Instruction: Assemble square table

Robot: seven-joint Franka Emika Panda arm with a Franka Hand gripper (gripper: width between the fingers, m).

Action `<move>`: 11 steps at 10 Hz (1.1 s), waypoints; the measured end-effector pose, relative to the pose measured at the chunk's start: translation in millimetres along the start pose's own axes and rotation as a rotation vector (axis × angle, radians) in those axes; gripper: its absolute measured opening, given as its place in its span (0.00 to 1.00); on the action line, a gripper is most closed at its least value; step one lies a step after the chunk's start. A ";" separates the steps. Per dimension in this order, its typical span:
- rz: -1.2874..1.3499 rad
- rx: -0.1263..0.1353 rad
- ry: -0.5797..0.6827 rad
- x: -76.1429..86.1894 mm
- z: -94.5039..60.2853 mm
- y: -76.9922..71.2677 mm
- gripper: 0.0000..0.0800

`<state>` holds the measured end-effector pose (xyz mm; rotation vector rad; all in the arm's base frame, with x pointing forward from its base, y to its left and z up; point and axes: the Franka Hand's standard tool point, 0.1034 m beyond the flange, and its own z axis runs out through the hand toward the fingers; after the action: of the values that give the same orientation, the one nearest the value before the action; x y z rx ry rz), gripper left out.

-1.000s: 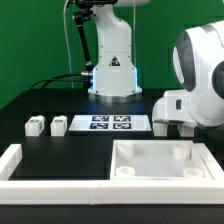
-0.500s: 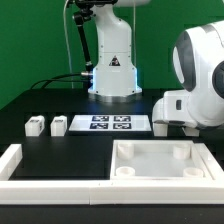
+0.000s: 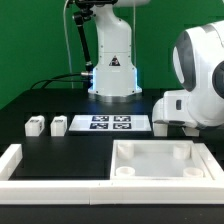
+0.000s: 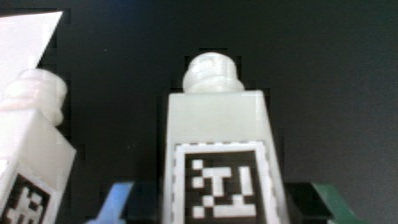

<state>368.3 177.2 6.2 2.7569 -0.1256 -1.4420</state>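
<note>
Tabletop [image 3: 152, 160]: white square slab lying ribs-up on the black desk [image 3: 60, 150], in the exterior view's lower right. Round sockets show at its corners. It sits just inside the low white border wall [image 3: 60, 190] that runs along the front edge and up the exterior view's left side. Centre leg [image 4: 217, 130]: short, white, lying flat with a rounded peg at its far end and a black-white tag on the face toward the wrist camera. Side leg [image 4: 36, 130]: same build, lying just beside it, apart from it, partly cut off by the frame edge. End effector [image 4: 222, 203]: its two fingers [image 4: 118, 200] stand on either side of the centre leg's near part, jaws part-way closed. The pads actually press the leg, though a dark strip shows on at least one side. Two more legs, outer leg [image 3: 33, 126] and inner leg [image 3: 58, 126], rest side by side toward the exterior view's left. The inner one is near the end of the marker board [image 3: 110, 124]. Arm [image 3: 195, 80]: bulky white, fills the exterior view's right and partly hides the leg pair beneath it.
</note>
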 end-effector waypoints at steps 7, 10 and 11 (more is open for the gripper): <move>-0.064 0.030 0.191 -55.7 -79.7 24.1 0.36; -0.087 0.070 0.426 -38.9 -100.0 22.2 0.36; -0.103 0.080 0.463 -33.3 -118.0 26.7 0.36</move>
<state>444.7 152.0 102.5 3.1145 -0.0297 -0.7905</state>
